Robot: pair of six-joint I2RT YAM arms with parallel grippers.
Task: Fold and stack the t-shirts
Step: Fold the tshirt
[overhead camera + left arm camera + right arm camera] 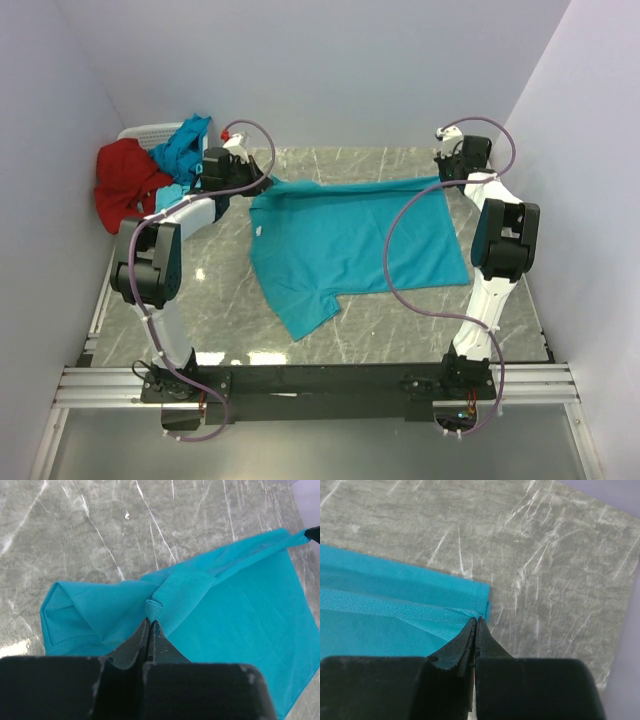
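Grey marble table (pixel 400 320), walled in white. I see my left gripper (pixel 149 624) clamped on a bunched fold of the turquoise t-shirt (pixel 340 245) and my right gripper (pixel 476 622) pinching its hem corner. The far edge stretches between them; the rest lies flat toward the bases. Left of the left gripper, a red t-shirt (pixel 125 185) and a second turquoise t-shirt (pixel 185 145) drape the white basket (pixel 140 130).

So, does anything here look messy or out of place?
Mainly the basket, far left: a red shirt spills over its rim. The spread blue shirt lies crooked, its far edge pinched by the left gripper and the right gripper.
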